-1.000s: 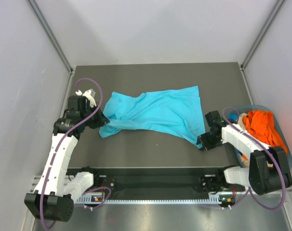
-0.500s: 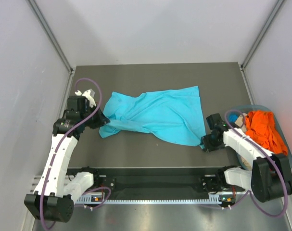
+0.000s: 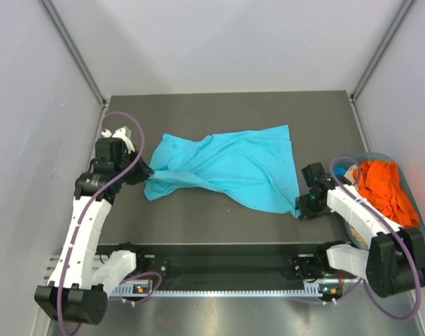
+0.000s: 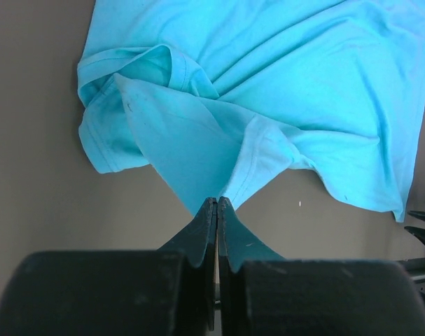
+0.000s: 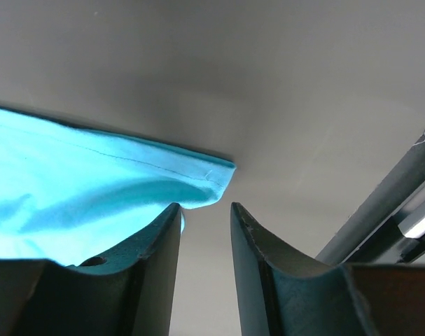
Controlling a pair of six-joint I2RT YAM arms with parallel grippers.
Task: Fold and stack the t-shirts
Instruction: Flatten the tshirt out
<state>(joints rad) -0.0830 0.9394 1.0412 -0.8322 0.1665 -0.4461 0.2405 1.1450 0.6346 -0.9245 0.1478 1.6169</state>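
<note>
A bright turquoise t-shirt [image 3: 230, 166] lies crumpled across the middle of the dark table. My left gripper [image 3: 146, 173] is shut on its left edge; in the left wrist view the jaws [image 4: 217, 203] pinch a point of turquoise cloth [image 4: 219, 119]. My right gripper [image 3: 301, 208] is open at the shirt's near right corner. In the right wrist view its fingers [image 5: 204, 207] stand apart just below the hemmed corner [image 5: 198, 183], not closed on it. An orange t-shirt [image 3: 386, 189] lies in the basket at the right.
The blue-grey basket [image 3: 418, 222] stands at the table's right edge beside my right arm. Grey walls enclose the table on three sides. A metal rail [image 3: 226, 269] runs along the near edge by the arm bases.
My right gripper has stayed open at the shirt's near right corner and moved slightly right; the corner now lies flat. My left gripper has pulled its edge a little to the left.
</note>
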